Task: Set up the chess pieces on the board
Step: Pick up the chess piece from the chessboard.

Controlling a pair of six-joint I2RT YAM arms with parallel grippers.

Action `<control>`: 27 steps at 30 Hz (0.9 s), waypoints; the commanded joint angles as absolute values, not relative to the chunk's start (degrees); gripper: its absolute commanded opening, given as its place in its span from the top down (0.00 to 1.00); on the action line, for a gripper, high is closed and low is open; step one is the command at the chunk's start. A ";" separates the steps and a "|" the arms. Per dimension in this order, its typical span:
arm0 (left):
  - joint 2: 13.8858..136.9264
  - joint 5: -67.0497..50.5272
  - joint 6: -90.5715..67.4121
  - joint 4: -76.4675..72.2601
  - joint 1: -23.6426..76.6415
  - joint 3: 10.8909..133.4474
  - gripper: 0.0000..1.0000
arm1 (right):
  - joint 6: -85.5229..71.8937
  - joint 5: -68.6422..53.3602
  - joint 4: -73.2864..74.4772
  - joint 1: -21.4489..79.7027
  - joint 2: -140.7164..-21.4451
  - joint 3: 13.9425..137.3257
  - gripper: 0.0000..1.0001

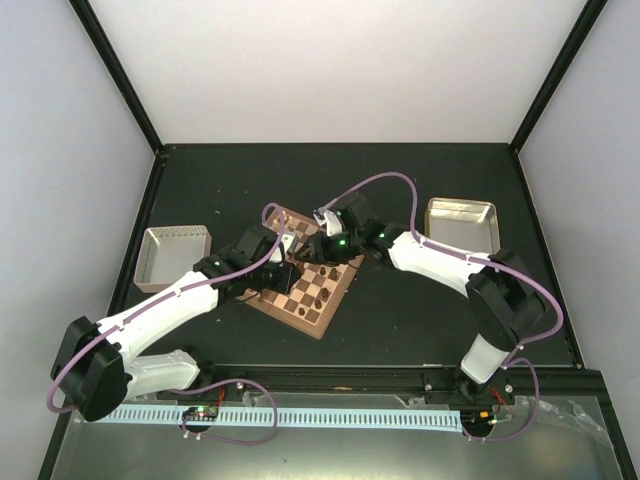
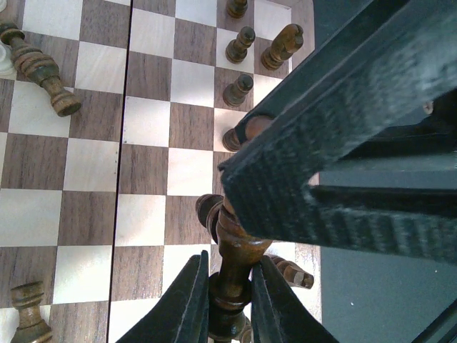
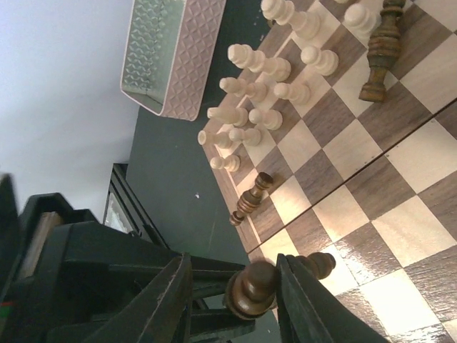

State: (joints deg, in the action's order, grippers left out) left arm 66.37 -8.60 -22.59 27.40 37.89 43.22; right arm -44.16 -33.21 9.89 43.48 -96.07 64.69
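Observation:
The board (image 1: 322, 300) lies tilted at the table's middle, with both grippers over it. In the left wrist view my left gripper (image 2: 230, 304) is shut on the stem of a tall dark brown piece (image 2: 235, 250) over the board's edge squares (image 2: 146, 179). The right gripper's black body (image 2: 343, 143) hangs close above it. In the right wrist view my right gripper (image 3: 239, 307) is open, with the end of that tall dark piece (image 3: 251, 289) between the jaws against the right finger (image 3: 303, 307). Cream pieces (image 3: 264, 93) stand in rows at the far side. Dark pawns (image 2: 238, 91) stand near the edge.
A dark piece (image 2: 39, 68) lies toppled on the board, another (image 3: 250, 200) lies at its edge, and one lies beside my left fingers (image 2: 296, 271). A dark rook (image 2: 28, 318) stands nearby. A patterned tray (image 1: 172, 255) sits left of the board, a metal tray (image 1: 462, 222) at the right.

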 commanded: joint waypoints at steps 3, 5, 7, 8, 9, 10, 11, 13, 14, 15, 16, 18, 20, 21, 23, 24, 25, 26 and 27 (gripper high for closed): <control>65.57 -8.64 -22.36 26.92 37.51 43.59 0.99 | -42.57 -32.54 11.48 43.27 -96.86 65.83 0.61; 65.64 -8.67 -22.30 26.96 37.49 43.63 0.98 | -42.30 -31.99 11.60 43.21 -96.91 66.06 0.60; 65.81 -8.73 -22.32 26.98 37.51 43.68 0.98 | -42.12 -31.66 11.55 43.25 -96.86 66.37 0.63; 65.76 -8.74 -22.26 27.06 37.47 43.66 0.98 | -42.04 -31.64 11.44 43.23 -96.92 66.55 0.66; 65.82 -8.69 -22.32 27.06 37.46 43.68 0.98 | -41.87 -31.72 11.56 43.22 -97.13 66.75 0.69; 65.75 -8.70 -22.32 27.17 37.48 43.68 0.98 | -41.82 -31.68 11.60 43.20 -97.20 66.91 0.72; 65.79 -8.62 -22.25 27.24 37.47 43.68 0.98 | -41.76 -31.72 11.66 43.21 -97.28 66.92 0.75; 65.77 -8.53 -22.24 27.38 37.53 43.62 0.98 | -41.83 -31.65 11.48 43.24 -97.25 66.61 0.81; 65.82 -8.53 -22.31 27.39 37.53 43.60 0.99 | -41.79 -31.48 11.29 43.22 -97.15 66.36 0.84; 65.84 -8.53 -22.41 27.34 37.51 43.59 0.98 | -41.75 -31.16 11.16 43.24 -96.99 66.21 0.87; 65.85 -8.48 -22.55 27.40 37.48 43.53 0.99 | -41.61 -30.79 10.85 43.20 -96.81 65.96 0.90; 65.90 -8.24 -23.06 27.69 37.42 43.58 0.99 | -41.27 -29.85 9.06 43.24 -95.99 64.98 0.93; 66.00 -7.39 -23.85 28.63 37.38 43.74 0.98 | -39.68 -27.20 7.17 43.23 -94.46 63.64 0.94; 66.10 -6.99 -24.36 29.24 37.27 43.77 0.98 | -38.54 -25.23 6.63 43.24 -93.86 63.15 0.94; 66.25 -6.23 -25.63 30.45 36.77 43.73 0.98 | -35.41 -20.32 6.54 43.30 -92.74 62.63 0.94; 66.29 -5.98 -26.30 31.01 36.50 43.62 0.99 | -33.47 -18.04 6.29 43.37 -92.32 62.33 0.94; 66.27 -5.61 -26.89 31.67 36.16 43.53 0.98 | -31.79 -15.72 6.18 43.48 -91.73 61.93 0.94; 66.27 -5.47 -27.46 32.40 35.83 43.42 0.99 | -30.14 -13.18 6.21 43.55 -91.26 61.64 0.94; 66.19 -5.40 -27.95 32.83 35.47 43.37 0.99 | -28.05 -11.19 6.35 43.77 -90.75 61.46 0.94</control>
State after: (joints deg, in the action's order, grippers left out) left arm 66.37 -7.35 -25.04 29.52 36.80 43.22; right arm -36.49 -22.41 8.69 43.40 -94.32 62.54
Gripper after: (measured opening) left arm 0.139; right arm 0.099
